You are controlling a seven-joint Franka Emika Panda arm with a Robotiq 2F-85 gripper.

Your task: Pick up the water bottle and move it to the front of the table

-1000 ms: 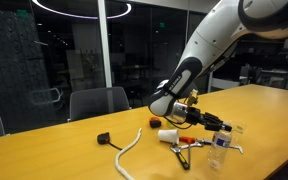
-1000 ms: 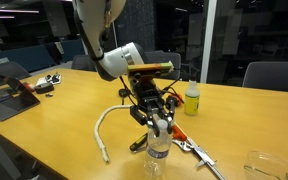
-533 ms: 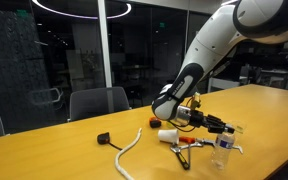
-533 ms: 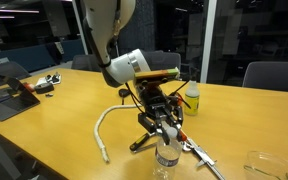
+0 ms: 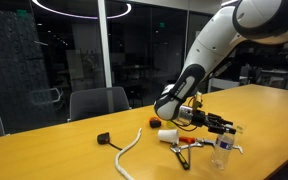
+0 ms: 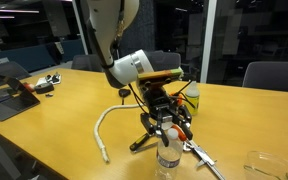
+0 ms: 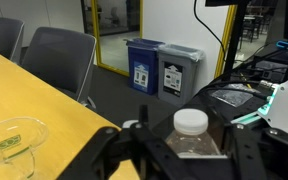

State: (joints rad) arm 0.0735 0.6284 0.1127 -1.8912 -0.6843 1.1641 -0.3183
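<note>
The water bottle [image 6: 168, 163] stands up straight near the edge of the long wooden surface [image 6: 64, 115]. The hand [image 6: 168, 138] comes from above and is opening, with a finger on each side near the cap. A clear glass [image 6: 265, 166] sits near it.

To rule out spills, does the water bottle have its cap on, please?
Yes, the wrist view shows a pale cap on the water bottle.

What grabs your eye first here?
The big white arm reaches down over the yellowish table, its hand set around the top of a clear water bottle. Next comes the white cable curling on the table beside it, and in the wrist view two bins on the floor beyond.
</note>
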